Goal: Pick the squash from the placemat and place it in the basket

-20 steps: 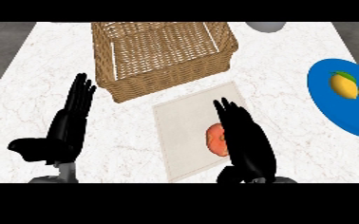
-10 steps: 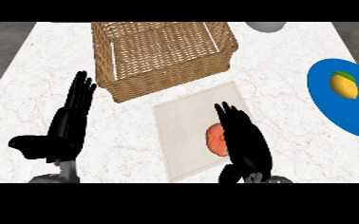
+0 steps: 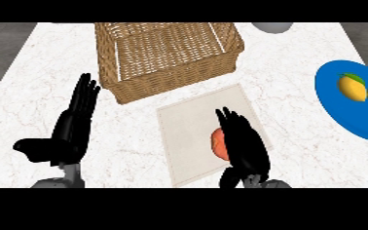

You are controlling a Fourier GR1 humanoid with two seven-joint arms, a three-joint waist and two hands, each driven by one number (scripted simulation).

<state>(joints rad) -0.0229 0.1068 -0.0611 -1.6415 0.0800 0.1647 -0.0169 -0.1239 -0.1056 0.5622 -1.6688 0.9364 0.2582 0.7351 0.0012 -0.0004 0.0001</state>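
As you scan from the left edge of the frame, you find these items in order.

Left hand (image 3: 68,126): lower left, over the bare marble counter (image 3: 43,68), fingers straight and pointing toward the top of the frame, thumb out to the left. It is released and holds nothing.

Basket (image 3: 169,53): upper centre, woven wicker, rectangular, turned at a slight angle. You see only its own weave inside.

Placemat (image 3: 191,126): pale square just below the basket's near wall, lower centre, lying flat and slightly rotated.

Squash (image 3: 218,143): orange-red, on the right half of the placemat. You see only its left part; the rest is hidden behind the right hand.

Right hand (image 3: 244,143): lower centre-right, over the placemat, fingers extended toward the top of the frame and laid against the right side of the squash. They are not curled round it, so you can count this hand as released.

Grey round object (image 3: 271,27): top edge, right of the basket, only partly in frame.

Blue plate (image 3: 338,109): right edge, partly cut off.

Yellow fruit (image 3: 352,86): on the blue plate, with a small green tip.
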